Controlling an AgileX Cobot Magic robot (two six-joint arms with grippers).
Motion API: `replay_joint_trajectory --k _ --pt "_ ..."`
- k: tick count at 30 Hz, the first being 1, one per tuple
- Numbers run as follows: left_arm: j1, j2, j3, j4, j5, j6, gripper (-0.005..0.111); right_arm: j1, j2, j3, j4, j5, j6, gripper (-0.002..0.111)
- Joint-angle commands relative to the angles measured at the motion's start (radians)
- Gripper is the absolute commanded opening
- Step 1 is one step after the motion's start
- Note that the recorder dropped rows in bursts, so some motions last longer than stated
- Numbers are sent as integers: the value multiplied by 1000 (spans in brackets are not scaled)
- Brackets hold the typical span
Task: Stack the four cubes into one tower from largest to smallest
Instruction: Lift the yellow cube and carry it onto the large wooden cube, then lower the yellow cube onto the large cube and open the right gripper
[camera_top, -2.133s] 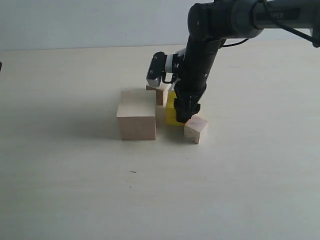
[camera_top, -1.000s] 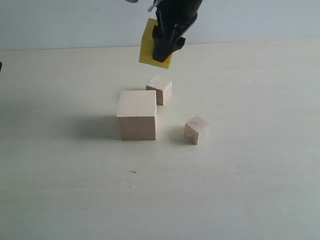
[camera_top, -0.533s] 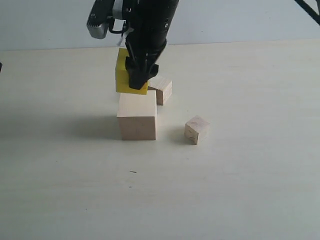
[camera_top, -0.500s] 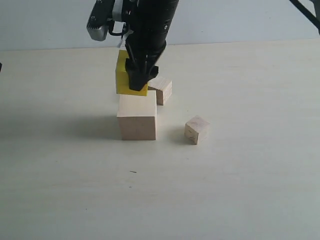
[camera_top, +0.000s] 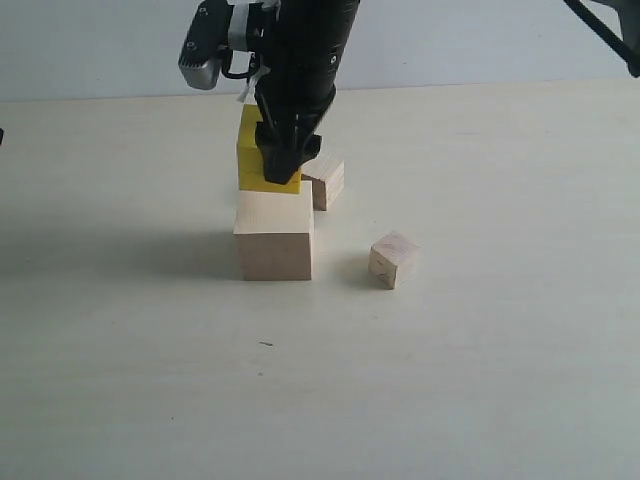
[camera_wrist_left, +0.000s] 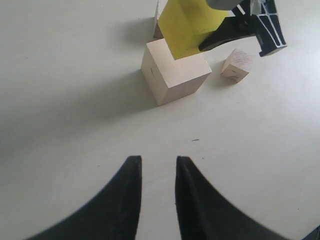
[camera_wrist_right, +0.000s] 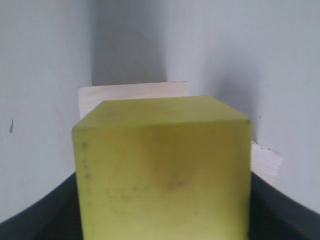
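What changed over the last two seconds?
Right gripper took hold of the yellow cube from among the others, lifted it, carried it left and brought it over the large wood cube. It is still gripped; no contact yet. The large cube and both small wood cubes stayed put.

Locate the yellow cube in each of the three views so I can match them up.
Exterior view: yellow cube upper centre-left, gripped by the right tool, over the large pale wood cube.
Left wrist view: at the picture's top edge, right of centre, over that cube's far corner.
Right wrist view: fills the lower centre.
Shared landmark: the large pale wood cube, only a pale sliver behind the yellow one in the right wrist view.
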Motion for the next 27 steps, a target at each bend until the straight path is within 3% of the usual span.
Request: replay_joint_trajectory --k 1,27 --pt "3 -4 2 -9 -1 1 26 1 -6 -2 3 -5 1 0" --pt "3 -4 2 -9 -1 1 26 1 -5 51 33 -5 -4 0"
